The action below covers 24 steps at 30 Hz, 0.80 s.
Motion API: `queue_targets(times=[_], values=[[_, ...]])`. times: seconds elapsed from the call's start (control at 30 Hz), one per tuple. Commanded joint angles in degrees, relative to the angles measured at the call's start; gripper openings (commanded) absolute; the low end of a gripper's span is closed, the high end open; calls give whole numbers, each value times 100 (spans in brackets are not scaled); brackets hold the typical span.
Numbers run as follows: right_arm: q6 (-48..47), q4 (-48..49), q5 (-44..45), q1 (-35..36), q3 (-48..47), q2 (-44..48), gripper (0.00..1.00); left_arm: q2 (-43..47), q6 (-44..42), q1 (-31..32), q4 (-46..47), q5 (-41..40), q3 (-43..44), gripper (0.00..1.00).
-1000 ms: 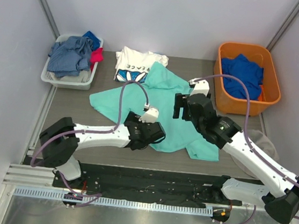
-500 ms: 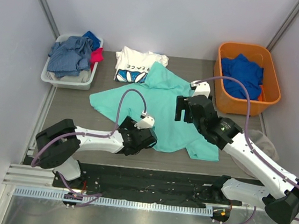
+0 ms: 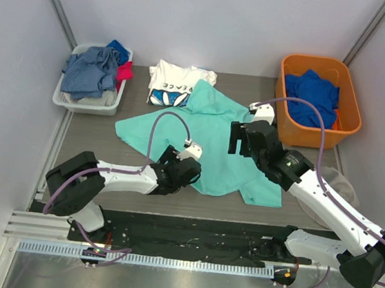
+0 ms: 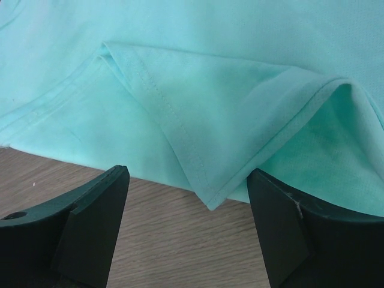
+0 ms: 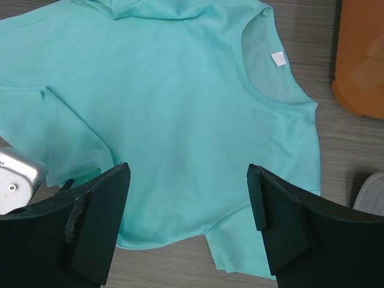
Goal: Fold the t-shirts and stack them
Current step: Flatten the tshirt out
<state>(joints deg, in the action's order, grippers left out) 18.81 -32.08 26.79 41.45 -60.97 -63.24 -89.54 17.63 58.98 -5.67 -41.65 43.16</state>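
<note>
**A:** What do we meet first, nearest the arms?

**B:** We meet the left gripper, low at the near hem of the mint-teal t-shirt. Its fingers are spread wide. A folded corner of the hem lies between them on the table, and it is not pinched.

**A:** And the right gripper?

**B:** The right gripper hangs over the middle of the shirt, a little farther back. We see its fingers apart too, with nothing between them.

**A:** How does the shirt lie?

**B:** It is spread open and wrinkled across the centre of the table. Its neckline points toward the orange bin. Its far edge overlaps the white "PEACE" t-shirt, which lies folded just behind it.

**A:** What do we find at the back?

**B:** At the far right, the orange bin holds a royal blue garment. At the far left, a white basket is heaped with grey-blue clothes.
</note>
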Motion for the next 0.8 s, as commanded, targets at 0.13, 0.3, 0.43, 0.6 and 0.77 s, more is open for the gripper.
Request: queue_targets(times=[0.13,0.3,0.43,0.6,0.77], values=[[-18,26,-24,-85,-170,49,87,-64,-119,-255,496,280,-18,79],[-26,17,-42,-102,-161,14,88,-108,-154,-396,619,421,-79,77],[-35,26,-42,-111,-170,14,88,-160,-163,-423,699,552,-88,75],[-26,17,-33,-129,-170,5,88,-231,-137,-423,708,728,-62,67],[-18,17,-24,-155,-178,22,88,-310,-128,-414,690,921,8,57]])
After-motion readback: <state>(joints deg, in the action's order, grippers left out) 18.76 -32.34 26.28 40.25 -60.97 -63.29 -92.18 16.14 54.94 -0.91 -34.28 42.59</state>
